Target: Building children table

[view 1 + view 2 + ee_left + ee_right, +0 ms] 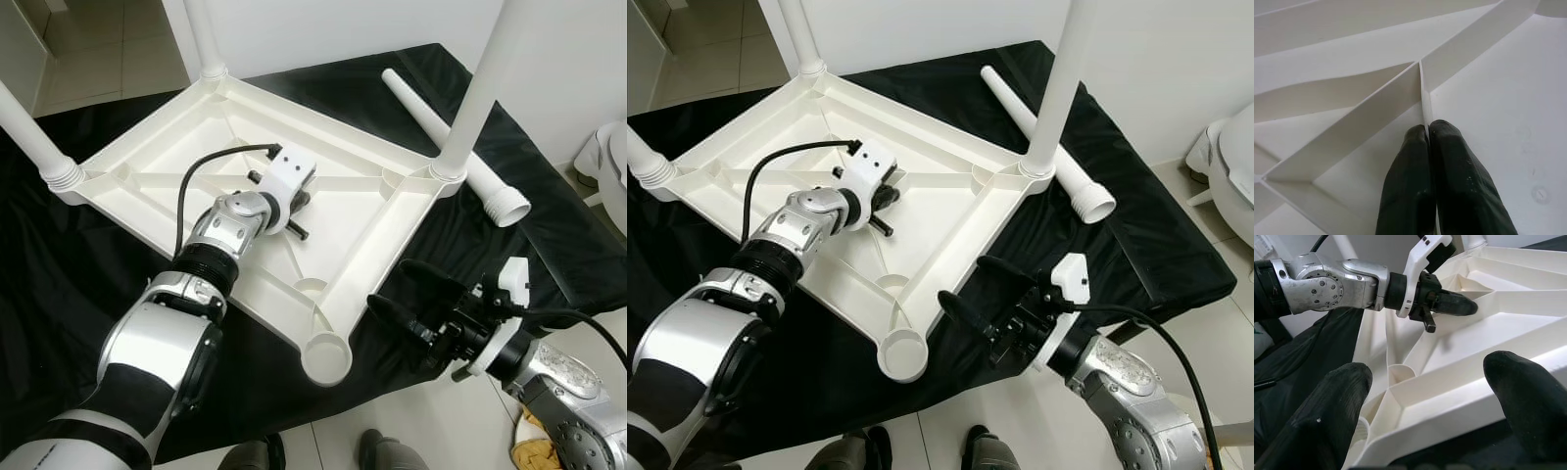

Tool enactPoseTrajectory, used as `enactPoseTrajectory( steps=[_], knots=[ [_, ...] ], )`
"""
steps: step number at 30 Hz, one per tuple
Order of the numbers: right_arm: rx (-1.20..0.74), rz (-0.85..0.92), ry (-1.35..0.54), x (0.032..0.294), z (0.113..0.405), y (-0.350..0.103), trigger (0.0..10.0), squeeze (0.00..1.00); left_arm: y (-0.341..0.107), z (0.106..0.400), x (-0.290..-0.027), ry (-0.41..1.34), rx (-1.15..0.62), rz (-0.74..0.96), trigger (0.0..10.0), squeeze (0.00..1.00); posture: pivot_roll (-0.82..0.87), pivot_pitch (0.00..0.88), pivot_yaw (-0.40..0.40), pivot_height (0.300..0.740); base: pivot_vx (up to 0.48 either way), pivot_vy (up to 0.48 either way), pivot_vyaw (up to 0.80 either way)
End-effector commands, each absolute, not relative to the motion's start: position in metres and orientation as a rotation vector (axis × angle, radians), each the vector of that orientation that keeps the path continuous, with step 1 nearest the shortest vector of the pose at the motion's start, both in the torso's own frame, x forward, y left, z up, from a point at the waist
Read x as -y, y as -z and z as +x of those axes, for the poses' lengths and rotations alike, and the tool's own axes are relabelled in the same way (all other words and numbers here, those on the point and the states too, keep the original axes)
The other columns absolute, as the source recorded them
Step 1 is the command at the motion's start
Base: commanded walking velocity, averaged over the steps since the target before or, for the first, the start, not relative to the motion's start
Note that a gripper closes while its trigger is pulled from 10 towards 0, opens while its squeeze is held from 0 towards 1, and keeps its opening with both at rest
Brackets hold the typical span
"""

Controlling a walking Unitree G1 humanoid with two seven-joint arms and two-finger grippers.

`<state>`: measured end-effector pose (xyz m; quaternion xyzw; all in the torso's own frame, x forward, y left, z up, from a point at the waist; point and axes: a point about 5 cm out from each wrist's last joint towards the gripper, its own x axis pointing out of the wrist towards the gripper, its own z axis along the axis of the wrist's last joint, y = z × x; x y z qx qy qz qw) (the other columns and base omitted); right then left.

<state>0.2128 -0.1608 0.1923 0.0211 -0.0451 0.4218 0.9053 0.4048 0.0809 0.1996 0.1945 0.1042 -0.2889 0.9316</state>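
1. While the upside-down white plastic children's table top (323,211) lies on the black cloth-covered work surface (59,284), three white legs already stand in its corner sockets: far left (34,137), far middle (204,39) and right (480,88).
2. So the job looks mostly done, with the near corner socket (326,358) still an empty round cup.
3. Fourth leg, a loose white plastic tube (451,142), lies flat on the cloth just beyond the table's right corner. Its long axis runs from far-left to near-right, and its wide ribbed end points toward the robot's right side.
4. Left gripper (1427,132) is clenched on a thin upright rib (1422,98) on the table's underside, fingers pinched either side of it, presumably to steady the top.
5. Right gripper (402,294) hovers released near the empty corner, fingers spread, holding nothing.
6. Key bit: the loose leg lies ahead and to the right of that open claw, clearly the nearer arm, so the pickup probably falls to the right one, coming in across the tube.
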Motion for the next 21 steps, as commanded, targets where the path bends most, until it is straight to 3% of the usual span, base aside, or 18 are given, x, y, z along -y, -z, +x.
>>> enactPoseTrajectory(
  steps=[1, 7, 21],
  knots=[
    [0.082, 0.051, -0.876, 0.159, 0.211, -0.19, 10.0, 0.0, -0.175, 0.405, -0.115, 0.43, -0.33, 0.421, 0.0, 0.0, -0.1, 0.211, 0.1, 0.74, 0.0, 0.0, 0.0],
    [0.079, 0.05, -0.876, 0.16, 0.211, -0.19, 10.0, 0.0, -0.184, 0.407, -0.129, 0.338, -0.308, 0.39, 0.0, 0.0, -0.1, 0.211, 0.093, 0.74, 0.0, 0.0, 0.0],
    [0.082, 0.045, -0.885, 0.16, 0.216, -0.192, 10.0, 0.0, -0.19, 0.405, -0.175, -0.063, -0.291, 0.324, 0.0, 0.0, -0.1, 0.207, 0.078, 0.74, 0.0, 0.0, 0.0]
  ],
)
